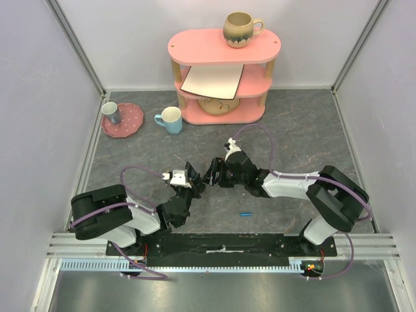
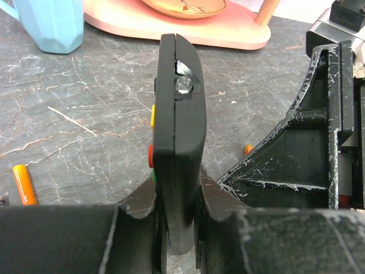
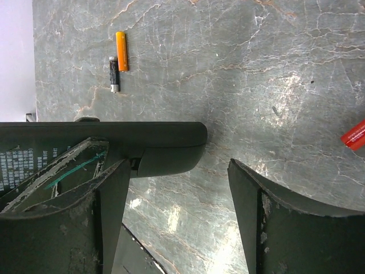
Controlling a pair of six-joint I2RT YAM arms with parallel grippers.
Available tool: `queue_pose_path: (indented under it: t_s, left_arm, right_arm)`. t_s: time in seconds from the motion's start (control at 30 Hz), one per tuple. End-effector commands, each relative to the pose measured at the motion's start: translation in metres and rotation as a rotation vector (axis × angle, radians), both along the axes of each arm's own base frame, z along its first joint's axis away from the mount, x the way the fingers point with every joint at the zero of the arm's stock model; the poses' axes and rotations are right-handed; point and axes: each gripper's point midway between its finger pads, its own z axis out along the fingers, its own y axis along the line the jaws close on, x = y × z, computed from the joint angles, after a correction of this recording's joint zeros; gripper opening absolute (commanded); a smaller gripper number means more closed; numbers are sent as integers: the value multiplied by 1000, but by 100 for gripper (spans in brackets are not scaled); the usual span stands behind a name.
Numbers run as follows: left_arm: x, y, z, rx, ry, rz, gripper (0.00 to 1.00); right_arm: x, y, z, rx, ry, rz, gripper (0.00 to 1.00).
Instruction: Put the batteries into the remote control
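Note:
The remote control (image 2: 177, 131), a slim black bar, stands on edge in my left gripper (image 2: 178, 193), which is shut on its lower end. Its open battery bay shows a metal spring near the far end. In the top view, the left gripper (image 1: 190, 179) and right gripper (image 1: 216, 173) meet at the table's middle. My right gripper (image 3: 177, 165) is open, its left finger against the remote (image 3: 142, 140). An orange battery (image 3: 121, 50) lies on the table beside a black one (image 3: 114, 74); the orange one also shows in the left wrist view (image 2: 24, 184). A blue battery (image 1: 246, 213) lies near the right arm.
A pink shelf (image 1: 195, 45) at the back holds a mug (image 1: 240, 29), a white board and a bowl. A light blue cup (image 1: 171, 120) and a pink plate (image 1: 130, 123) with a cup stand at the back left. A red object (image 3: 355, 135) lies at the right wrist view's edge.

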Motion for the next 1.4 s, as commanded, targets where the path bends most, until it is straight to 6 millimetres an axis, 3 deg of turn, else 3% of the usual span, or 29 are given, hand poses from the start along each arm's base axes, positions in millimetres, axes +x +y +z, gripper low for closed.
queue_pose_path:
  t_s: [0.0, 0.6, 0.9, 1.37]
  left_arm:
    - [0, 5, 8, -117, 12, 55, 2]
    - [-1, -3, 7, -89, 13, 29, 2]
    - [-3, -13, 14, -22, -18, 1, 2]
    - [-5, -20, 21, 15, -47, -7, 2]
  right_arm:
    - [2, 7, 5, 49, -11, 0, 77]
    - [-2, 10, -19, 12, 34, 30, 76]
    - [-5, -3, -45, -187, 76, 69, 72]
    - [-15, -12, -65, -295, 123, 98, 72]
